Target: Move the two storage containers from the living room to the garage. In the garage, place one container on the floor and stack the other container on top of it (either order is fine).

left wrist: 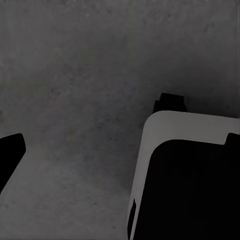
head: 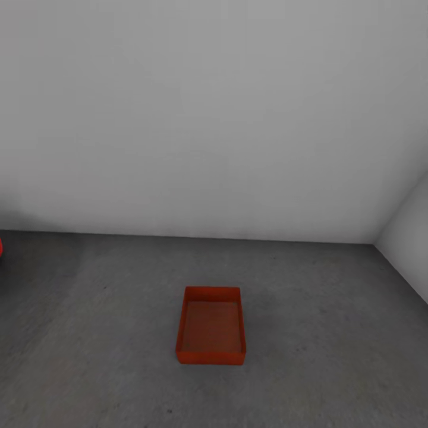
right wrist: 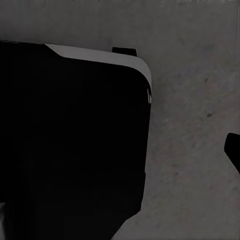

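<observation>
Scene: garage corner – white walls [head: 214, 119], grey concrete floor [head: 333, 333].
Container: one red-orange storage container [head: 211, 326] sits flat on the floor, lower centre of the head frame, open top up and empty, well clear of both walls.
Second container: not on it, so the stack is not yet made.
Red sliver: far left edge [head: 1, 248], too little to identify.
Wrist views: both look down at concrete past the robot's dark, white-edged base [left wrist: 190, 185].
Fingers: only a dark tip at the frame edge in each wrist view – cannot tell open or closed.
Risk: the base could roll into the bin and shove it on approach; a second bin lowered off-square would likely catch a rim and sit tilted.
</observation>
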Robot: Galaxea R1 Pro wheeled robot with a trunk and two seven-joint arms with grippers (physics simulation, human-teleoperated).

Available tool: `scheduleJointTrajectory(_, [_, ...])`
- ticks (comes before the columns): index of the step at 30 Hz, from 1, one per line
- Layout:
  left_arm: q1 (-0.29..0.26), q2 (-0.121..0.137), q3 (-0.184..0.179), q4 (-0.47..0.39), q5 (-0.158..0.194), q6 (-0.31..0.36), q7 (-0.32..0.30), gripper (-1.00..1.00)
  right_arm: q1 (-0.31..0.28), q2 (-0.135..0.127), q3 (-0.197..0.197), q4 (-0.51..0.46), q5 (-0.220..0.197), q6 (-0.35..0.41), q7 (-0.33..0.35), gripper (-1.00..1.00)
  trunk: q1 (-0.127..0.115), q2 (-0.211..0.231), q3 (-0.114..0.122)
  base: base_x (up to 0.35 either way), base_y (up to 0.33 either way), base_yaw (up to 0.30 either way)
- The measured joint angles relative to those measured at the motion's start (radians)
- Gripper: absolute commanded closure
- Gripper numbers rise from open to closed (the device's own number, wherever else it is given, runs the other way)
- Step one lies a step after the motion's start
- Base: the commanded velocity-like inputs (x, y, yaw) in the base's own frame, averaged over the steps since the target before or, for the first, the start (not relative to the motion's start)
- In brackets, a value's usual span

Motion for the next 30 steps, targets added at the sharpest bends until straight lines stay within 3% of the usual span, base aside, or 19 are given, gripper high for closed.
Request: scheduleJointTrajectory(30, [0.000, 0.000, 0.000, 0.000, 0.000, 0.000, 0.000, -1.00, 0.000, 0.000, 0.000, 0.000, 0.000, 0.000, 0.015, -1.00, 0.000, 0.000, 0.048, 0.000, 0.000, 0.000])
